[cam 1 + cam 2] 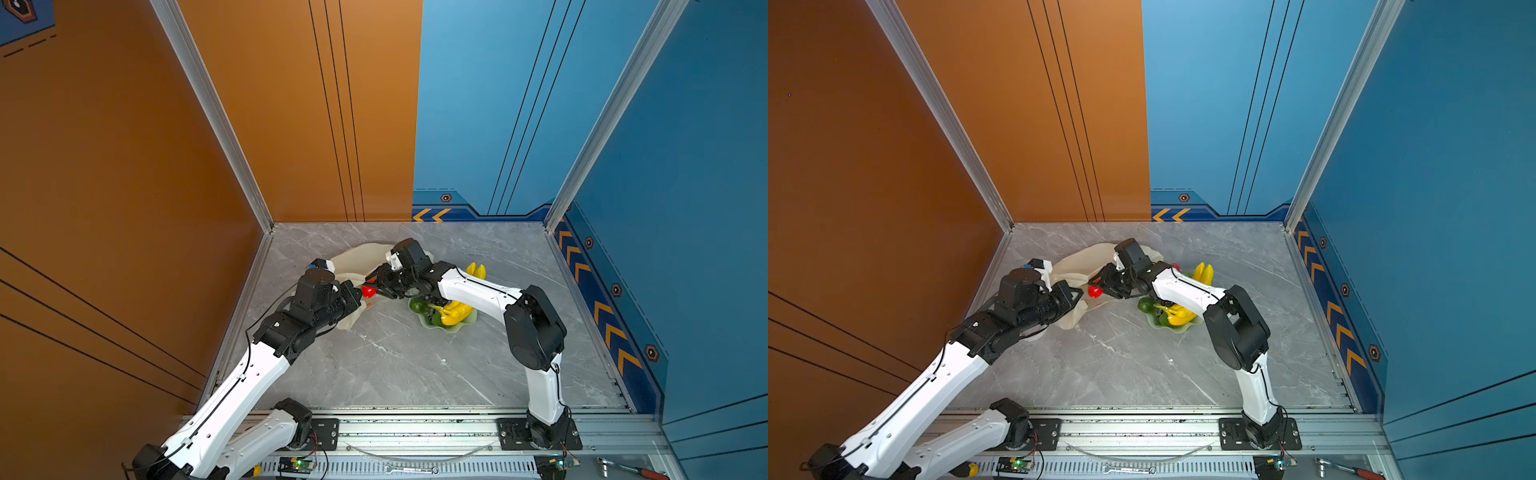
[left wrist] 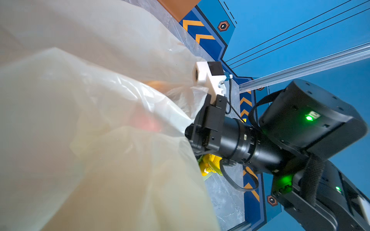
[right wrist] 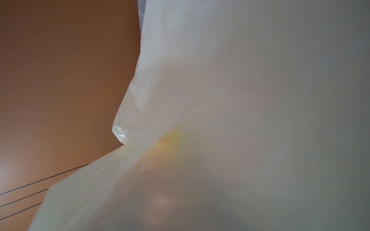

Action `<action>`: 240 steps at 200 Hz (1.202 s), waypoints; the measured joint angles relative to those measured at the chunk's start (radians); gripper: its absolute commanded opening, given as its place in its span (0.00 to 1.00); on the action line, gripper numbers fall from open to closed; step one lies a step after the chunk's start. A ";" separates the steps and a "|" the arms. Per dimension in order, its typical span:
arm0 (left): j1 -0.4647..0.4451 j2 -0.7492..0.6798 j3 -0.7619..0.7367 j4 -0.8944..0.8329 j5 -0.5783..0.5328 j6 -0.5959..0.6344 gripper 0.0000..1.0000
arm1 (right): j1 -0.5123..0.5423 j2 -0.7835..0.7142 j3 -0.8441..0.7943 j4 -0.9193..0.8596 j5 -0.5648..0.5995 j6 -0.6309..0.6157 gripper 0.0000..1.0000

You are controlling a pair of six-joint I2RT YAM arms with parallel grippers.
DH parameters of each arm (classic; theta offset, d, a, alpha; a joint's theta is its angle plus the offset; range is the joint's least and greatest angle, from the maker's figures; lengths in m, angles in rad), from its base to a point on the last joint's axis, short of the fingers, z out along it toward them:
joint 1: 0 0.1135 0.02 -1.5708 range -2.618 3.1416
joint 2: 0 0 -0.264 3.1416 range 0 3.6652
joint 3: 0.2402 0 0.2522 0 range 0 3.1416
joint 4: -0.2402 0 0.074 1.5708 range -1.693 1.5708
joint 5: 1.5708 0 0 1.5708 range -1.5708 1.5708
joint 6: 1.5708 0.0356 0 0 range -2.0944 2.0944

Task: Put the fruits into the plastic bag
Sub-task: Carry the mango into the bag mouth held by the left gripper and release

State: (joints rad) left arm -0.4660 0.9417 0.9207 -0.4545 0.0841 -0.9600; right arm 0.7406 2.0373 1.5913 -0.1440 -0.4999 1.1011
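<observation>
Arms bend low and meet mid-frame in both top views: the left end effector (image 1: pixel 356 291) pinches the plastic bag (image 1: pixel 360 257), the right end effector (image 1: pixel 375 289) squeezes a red fruit (image 1: pixel 367 292).

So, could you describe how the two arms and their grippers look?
The left arm and right arm have white shells between black joint housings, with a thin black cable along each. The left gripper and right gripper are black with slim fingers. In the left wrist view the right arm shows a white camera mount, green lights and a black strap.
</observation>
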 measured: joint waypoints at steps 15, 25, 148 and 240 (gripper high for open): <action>0.001 0.003 -0.016 0.031 0.007 -0.016 0.00 | 0.002 0.023 0.010 0.019 0.030 0.016 0.41; 0.004 0.005 -0.032 0.055 0.014 -0.035 0.00 | 0.002 0.037 0.011 0.034 0.042 0.027 0.41; 0.033 0.035 -0.134 0.275 0.074 -0.182 0.00 | 0.031 0.193 0.089 0.183 0.130 0.135 0.83; 0.034 0.042 -0.134 0.283 0.078 -0.186 0.00 | 0.033 0.196 0.134 0.221 0.096 0.107 0.86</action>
State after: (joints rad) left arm -0.4316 0.9840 0.7872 -0.1715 0.1623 -1.1458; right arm 0.7738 2.2330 1.7252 0.0772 -0.4042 1.2083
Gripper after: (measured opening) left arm 0.045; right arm 0.862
